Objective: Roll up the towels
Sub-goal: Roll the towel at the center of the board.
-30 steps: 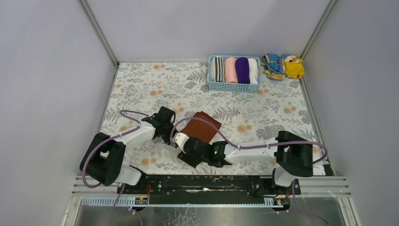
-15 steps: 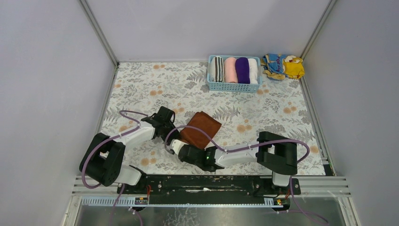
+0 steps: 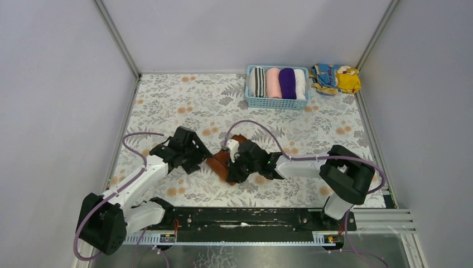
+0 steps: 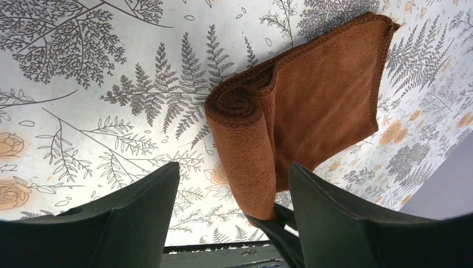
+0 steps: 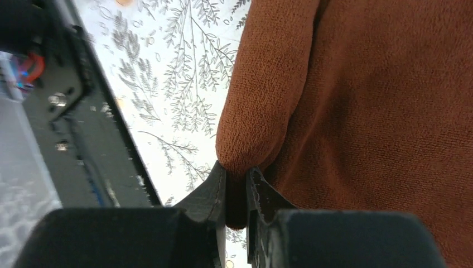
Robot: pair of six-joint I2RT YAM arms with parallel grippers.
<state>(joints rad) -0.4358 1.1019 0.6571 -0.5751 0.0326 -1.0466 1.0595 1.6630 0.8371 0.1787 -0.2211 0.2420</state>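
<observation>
The brown towel [image 4: 329,95] lies on the table [image 4: 83,111], partly rolled. The roll [image 4: 245,151] sits between the left gripper's [image 4: 233,173] jaws, which stand wide apart, released and touching nothing. The right gripper [image 5: 237,173] is clenched on a fold of cloth at one end of the roll. The flat tail spreads out beyond the left jaws. The purple towel [image 3: 287,82] sits rolled in the basket [image 3: 277,103], well away from both grippers. My worry is that with only one end pinched, the free end slackens and the roll goes cone-shaped or uncoils. A tug from the right jaws may also drag the whole towel instead of turning it.
</observation>
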